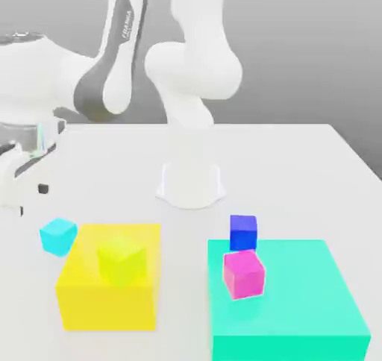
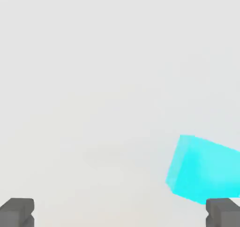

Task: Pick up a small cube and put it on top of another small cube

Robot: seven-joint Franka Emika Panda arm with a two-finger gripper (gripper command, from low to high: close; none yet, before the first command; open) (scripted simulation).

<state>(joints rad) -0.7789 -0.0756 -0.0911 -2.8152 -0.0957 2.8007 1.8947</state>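
Nearest in the exterior view sit two big blocks on the white tabletop (image 1: 298, 165): a large flat teal block (image 1: 298, 307) at about 4 o'clock in the picture, carrying a small magenta cube (image 1: 244, 274) near its rim, and a large yellow block (image 1: 89, 300) at about 7 o'clock, with a small yellow-green cube (image 1: 121, 260) on top. A small dark blue cube (image 1: 243, 233) stands just behind the magenta one.

Just beside the yellow block's far corner lies the small plain cyan cube (image 1: 57, 236), resting on the tabletop and turned slightly askew.

Farther back, at about 9 o'clock, hangs the robot's gripper (image 1: 26, 174). In the hand view its two dark fingertips (image 2: 17, 212) stand spread as wide as they go, with nothing between them.

The coming move turns on one offset: in the hand view the cyan cube (image 2: 204, 170) sits off toward one fingertip, not centred. In the exterior view it lies at roughly 5 o'clock from the gripper, nearer the camera and lower. I judge the gripper must shift that way, and perhaps turn to match the cube's skewed faces, before descending.
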